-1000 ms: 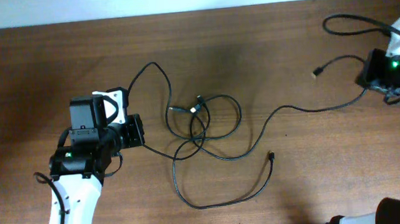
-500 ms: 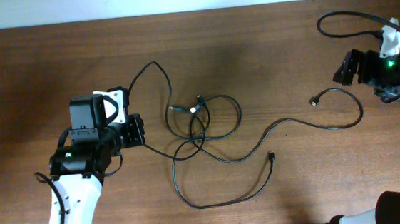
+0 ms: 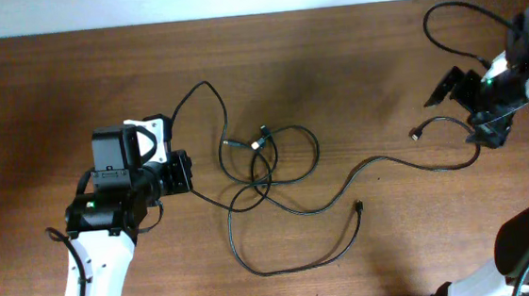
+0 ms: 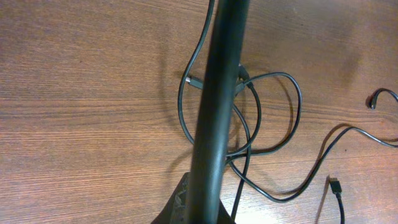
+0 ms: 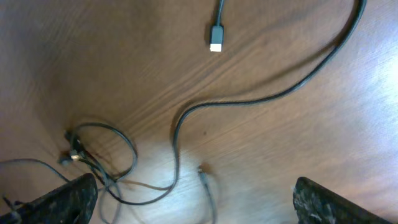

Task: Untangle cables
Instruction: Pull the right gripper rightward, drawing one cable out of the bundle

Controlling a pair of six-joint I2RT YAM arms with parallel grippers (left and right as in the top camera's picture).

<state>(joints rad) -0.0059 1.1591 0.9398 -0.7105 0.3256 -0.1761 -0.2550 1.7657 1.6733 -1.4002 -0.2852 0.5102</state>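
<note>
Cables: thin black loops; left hand pinches strand, right hand wide, empty.

Matt black cables on smooth wood-grain table

The overhead camera looks straight down on the whole bench, with the far edge at the top of the frame. The left wrist camera sits close above the bench's left side, facing down onto the tangled cables. The right wrist camera, at about the same height and near the right edge, tilts toward the centre. All three views share that tangle.
</note>
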